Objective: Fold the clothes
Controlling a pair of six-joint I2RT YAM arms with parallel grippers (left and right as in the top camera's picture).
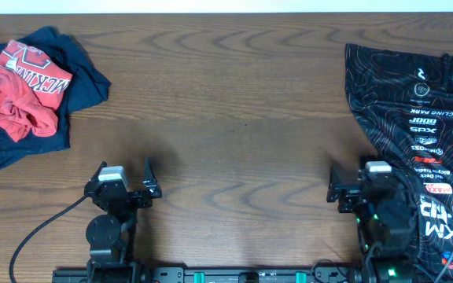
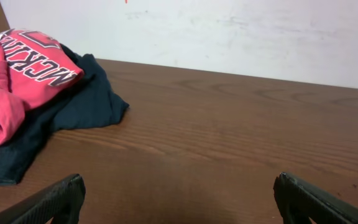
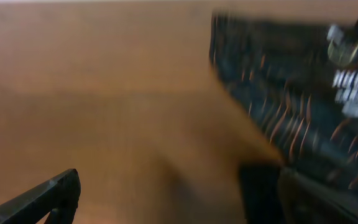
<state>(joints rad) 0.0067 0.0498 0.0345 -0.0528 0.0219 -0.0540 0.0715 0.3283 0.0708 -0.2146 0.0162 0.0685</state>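
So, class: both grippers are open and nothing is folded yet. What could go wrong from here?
The black jersey runs right alongside the right arm, perhaps under it, so pulling it flat could snag it. The red shirt lies crumpled on the navy garment; the left gripper might pinch both layers at once.

My worktop (image 1: 234, 118) is brown wood with darker wavy grain. The red shirt (image 1: 18, 90) carries white block lettering with dark edges, and the garment (image 1: 85, 79) with it is plain navy. The jersey (image 1: 392, 86) is black, printed with thin pale contour lines and small logos, mostly white with some red. My left gripper (image 2: 179, 193) and right gripper (image 3: 179, 186) are black. The wall (image 2: 229, 31) is white.
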